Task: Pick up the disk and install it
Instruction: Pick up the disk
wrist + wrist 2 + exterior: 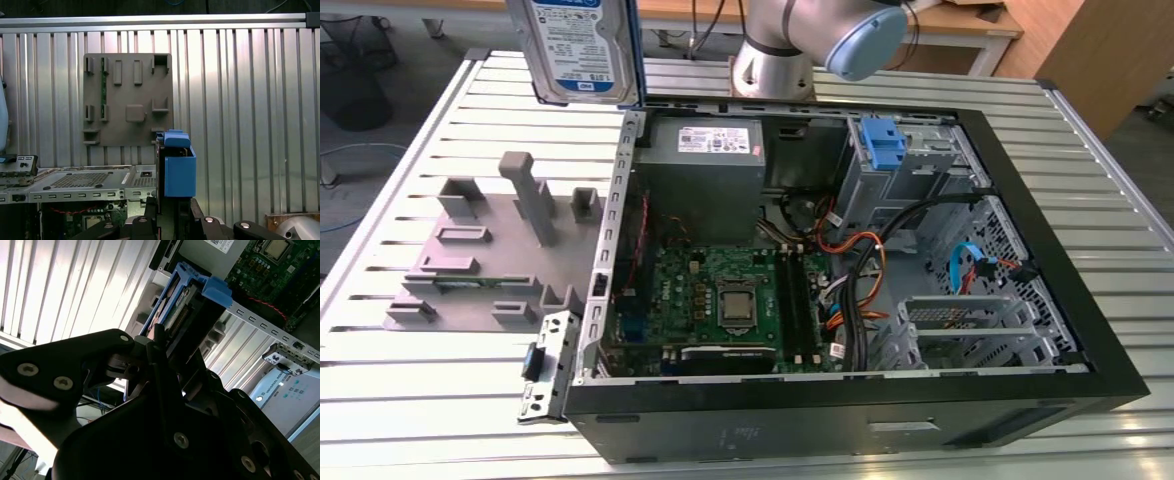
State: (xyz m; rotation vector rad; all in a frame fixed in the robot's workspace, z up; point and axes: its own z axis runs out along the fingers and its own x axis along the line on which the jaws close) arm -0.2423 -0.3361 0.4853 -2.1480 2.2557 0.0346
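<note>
The disk (580,50) hangs in the air at the upper left of the exterior view, standing nearly upright with its white-and-blue label facing the camera and a strip of its blue carrier along one edge. It is above the bench (400,380) and clear of it, just outside the far corner of the open computer case (1067,330). In the second wrist view the tool (172,342) is clamped on the disk (192,282). Its black fingers (157,347) press against the drive's sides, and the blue carrier and the connector edge stick out beyond them. In the first wrist view the disk (179,175) is seen edge-on, rising from between the tool's (175,207) dark fingers, with the ribbed metal bench (250,100) behind it. The case lies on its side on the bench with its side panel off, so the green motherboard (720,300) and bundles of coloured cables are exposed. A grey metal box with a white label (707,150) sits at the case's far end. Near it, toward the exterior view's right, a narrow upright blue latch (885,145) stands in the drive cage. A grey fixture plate (480,250) with raised blocks and slots lies on the bench beside the case, on the exterior view's left, and also appears flat-on in the first wrist view (127,100). The arm's silver base (774,60) stands at the far edge of the bench, behind the case.
</note>
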